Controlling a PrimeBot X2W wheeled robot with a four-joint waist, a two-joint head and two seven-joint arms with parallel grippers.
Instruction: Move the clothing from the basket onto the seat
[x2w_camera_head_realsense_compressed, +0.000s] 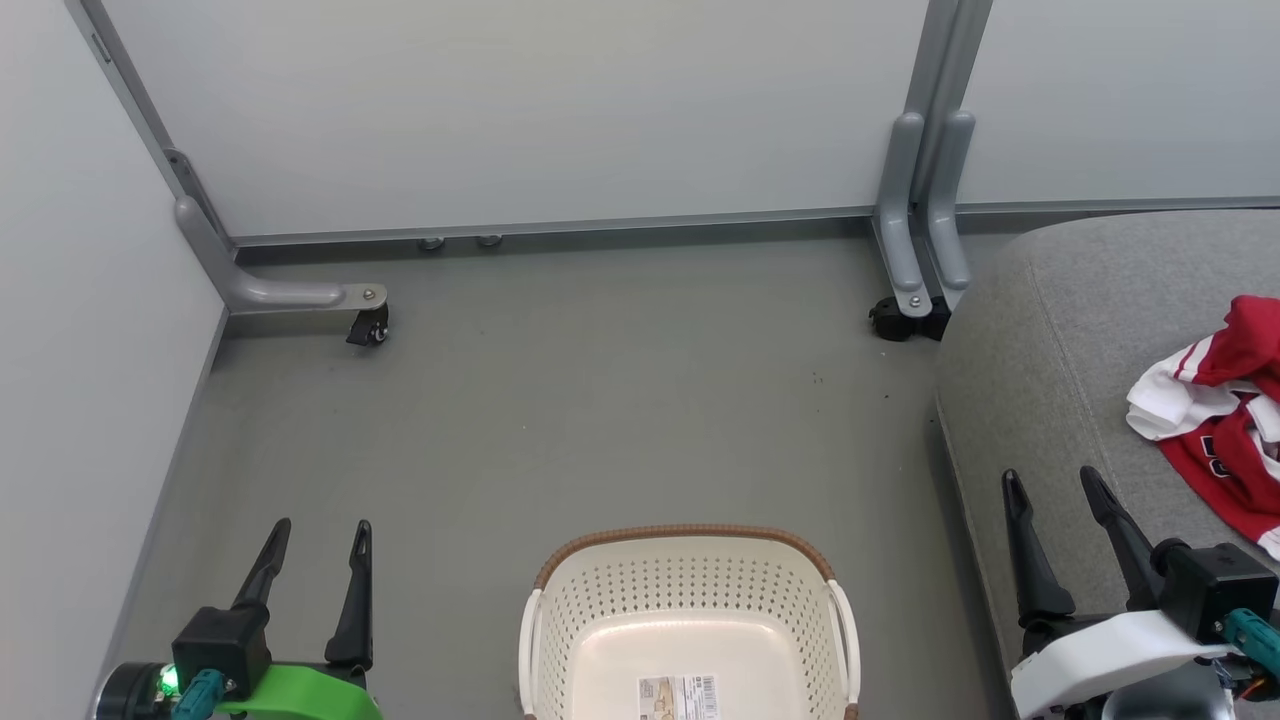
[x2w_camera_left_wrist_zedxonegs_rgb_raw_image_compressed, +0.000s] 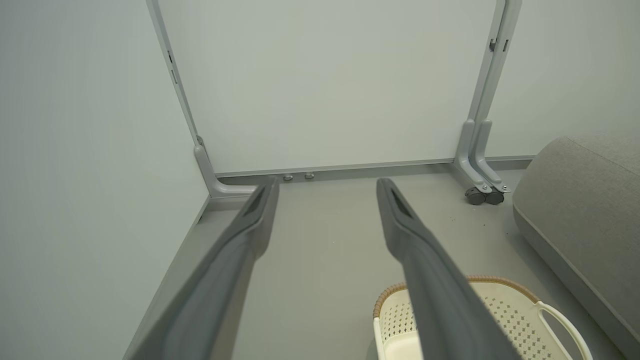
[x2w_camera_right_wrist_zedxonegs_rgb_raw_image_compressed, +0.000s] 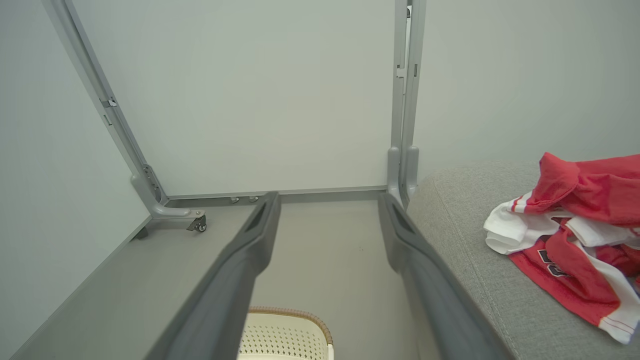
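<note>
The red and white clothing (x2w_camera_head_realsense_compressed: 1222, 410) lies crumpled on the grey seat (x2w_camera_head_realsense_compressed: 1060, 330) at the right edge; dark blue lettering shows on it (x2w_camera_right_wrist_zedxonegs_rgb_raw_image_compressed: 565, 235). The cream basket (x2w_camera_head_realsense_compressed: 690, 590) stands on the floor at bottom centre, holding nothing but a barcode sticker on its bottom. My left gripper (x2w_camera_head_realsense_compressed: 318, 535) is open at the lower left, beside the basket (x2w_camera_left_wrist_zedxonegs_rgb_raw_image_compressed: 505, 305). My right gripper (x2w_camera_head_realsense_compressed: 1050, 485) is open over the seat's near left edge (x2w_camera_right_wrist_zedxonegs_rgb_raw_image_compressed: 475, 220), left of the clothing, with nothing between its fingers.
Pale partition panels on grey wheeled feet (x2w_camera_head_realsense_compressed: 905, 260) wall in the grey floor (x2w_camera_head_realsense_compressed: 600, 400) at the back and left. One caster foot (x2w_camera_head_realsense_compressed: 330, 300) juts out at the back left. Open floor lies between basket and panels.
</note>
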